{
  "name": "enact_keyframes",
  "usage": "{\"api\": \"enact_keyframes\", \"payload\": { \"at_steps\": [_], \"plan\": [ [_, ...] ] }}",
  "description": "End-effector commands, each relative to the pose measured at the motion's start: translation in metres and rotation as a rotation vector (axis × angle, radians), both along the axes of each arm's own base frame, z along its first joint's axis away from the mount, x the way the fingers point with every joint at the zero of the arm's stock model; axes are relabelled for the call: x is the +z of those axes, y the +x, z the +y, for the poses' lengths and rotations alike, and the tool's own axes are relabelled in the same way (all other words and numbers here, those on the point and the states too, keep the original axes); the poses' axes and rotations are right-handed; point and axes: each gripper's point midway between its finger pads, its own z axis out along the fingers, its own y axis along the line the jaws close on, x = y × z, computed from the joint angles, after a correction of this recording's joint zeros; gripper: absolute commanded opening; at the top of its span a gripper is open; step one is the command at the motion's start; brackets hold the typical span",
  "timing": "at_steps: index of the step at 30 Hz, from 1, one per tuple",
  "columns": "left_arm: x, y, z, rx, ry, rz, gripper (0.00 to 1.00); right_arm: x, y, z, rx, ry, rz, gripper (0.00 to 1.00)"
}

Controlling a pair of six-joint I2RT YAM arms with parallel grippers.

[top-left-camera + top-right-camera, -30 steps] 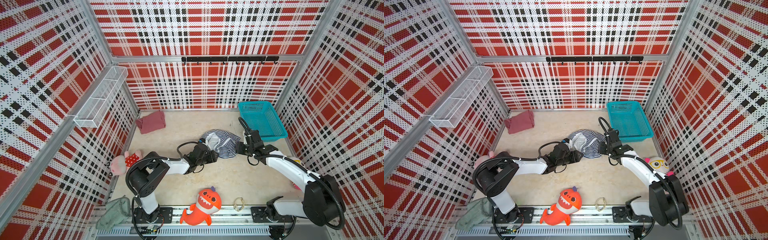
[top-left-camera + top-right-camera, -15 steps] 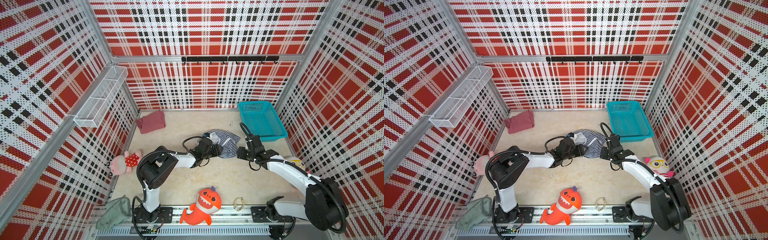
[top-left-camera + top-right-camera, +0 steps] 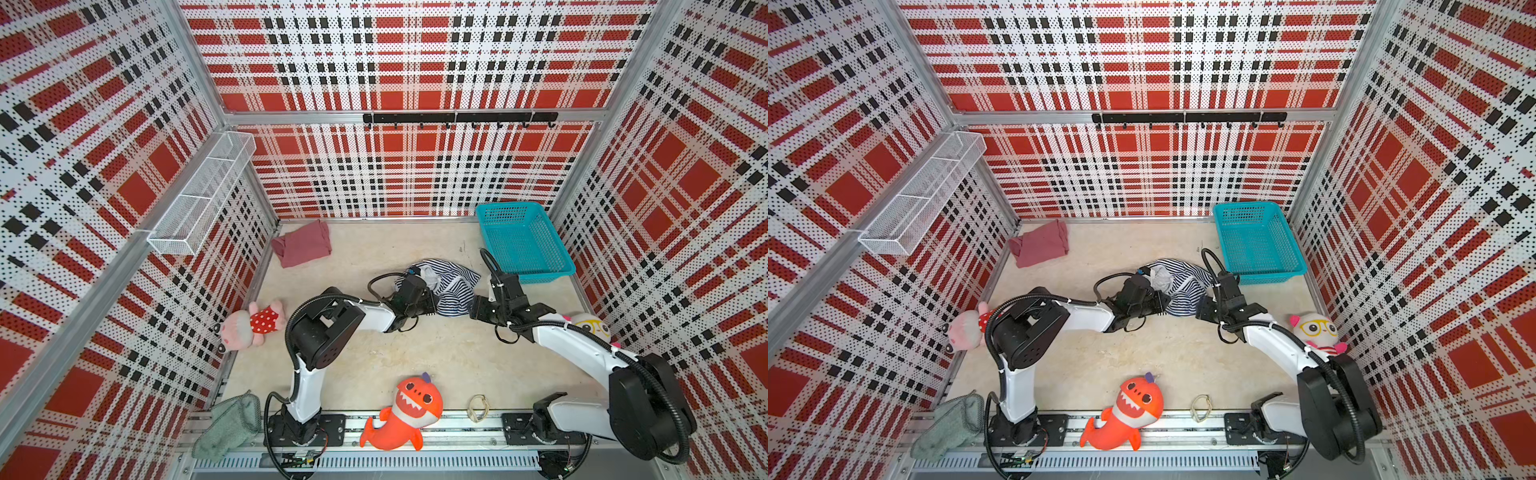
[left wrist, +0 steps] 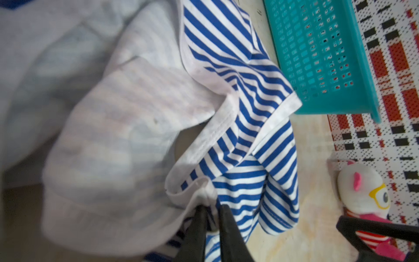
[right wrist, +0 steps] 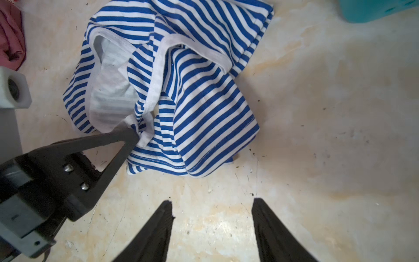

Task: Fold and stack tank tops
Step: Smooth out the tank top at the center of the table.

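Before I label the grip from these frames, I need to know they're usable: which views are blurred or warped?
Left wrist view: the striped top is sharp near the basket, but its pale inside close to the lens is out of focus. Right wrist view: crisp, evenly lit, soft shadows. Both top views: sharp, wall posts slanted by the wide lens.

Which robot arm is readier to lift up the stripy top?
The left one. The left gripper is pinched shut on the white trim of the striped tank top. The right gripper is open over the bare floor just short of it, holding nothing.
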Motion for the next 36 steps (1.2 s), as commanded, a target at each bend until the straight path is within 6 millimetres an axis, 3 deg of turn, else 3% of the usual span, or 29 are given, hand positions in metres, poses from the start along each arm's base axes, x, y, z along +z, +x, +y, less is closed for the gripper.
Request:
{"api": "enact_keyframes", "payload": {
  "at_steps": [1, 3, 8, 12, 14, 19, 23, 27, 29, 32, 34, 36],
  "plan": [
    [0.018, 0.011, 0.010, 0.023, 0.008, -0.040, 0.06, -0.001, 0.009, 0.019, 0.016, 0.062, -0.017, 0.60],
    [0.030, 0.018, 0.021, 0.046, 0.016, -0.062, 0.00, -0.010, 0.014, 0.026, 0.023, 0.068, -0.006, 0.59],
    [0.066, 0.029, 0.046, 0.090, 0.043, -0.129, 0.00, -0.029, 0.031, 0.040, 0.029, 0.088, 0.012, 0.51],
    [0.097, 0.039, 0.069, 0.122, 0.081, -0.186, 0.00, -0.021, 0.039, 0.036, 0.014, 0.052, -0.003, 0.08],
    [0.116, 0.046, 0.083, 0.142, 0.095, -0.219, 0.00, -0.006, 0.039, 0.027, 0.003, 0.004, -0.033, 0.00],
    [0.181, 0.065, 0.130, 0.228, 0.131, -0.339, 0.00, 0.045, 0.037, 0.001, 0.043, -0.181, -0.102, 0.00],
    [0.257, 0.073, 0.182, 0.351, 0.135, -0.482, 0.00, 0.093, 0.035, -0.013, 0.080, -0.276, -0.165, 0.00],
    [0.330, 0.065, 0.230, 0.449, 0.157, -0.608, 0.00, 0.141, 0.037, -0.019, 0.106, -0.329, -0.251, 0.00],
    [0.355, 0.059, 0.247, 0.475, 0.181, -0.645, 0.00, 0.164, 0.039, -0.021, 0.112, -0.343, -0.300, 0.00],
    [0.378, 0.052, 0.268, 0.490, 0.229, -0.675, 0.00, 0.189, 0.043, -0.025, 0.103, -0.373, -0.362, 0.00],
    [0.378, 0.050, 0.282, 0.497, 0.249, -0.666, 0.00, 0.195, 0.044, -0.024, 0.112, -0.372, -0.384, 0.00],
    [0.367, 0.050, 0.290, 0.483, 0.238, -0.636, 0.00, 0.188, 0.043, -0.021, 0.128, -0.366, -0.378, 0.00]
  ]
}}
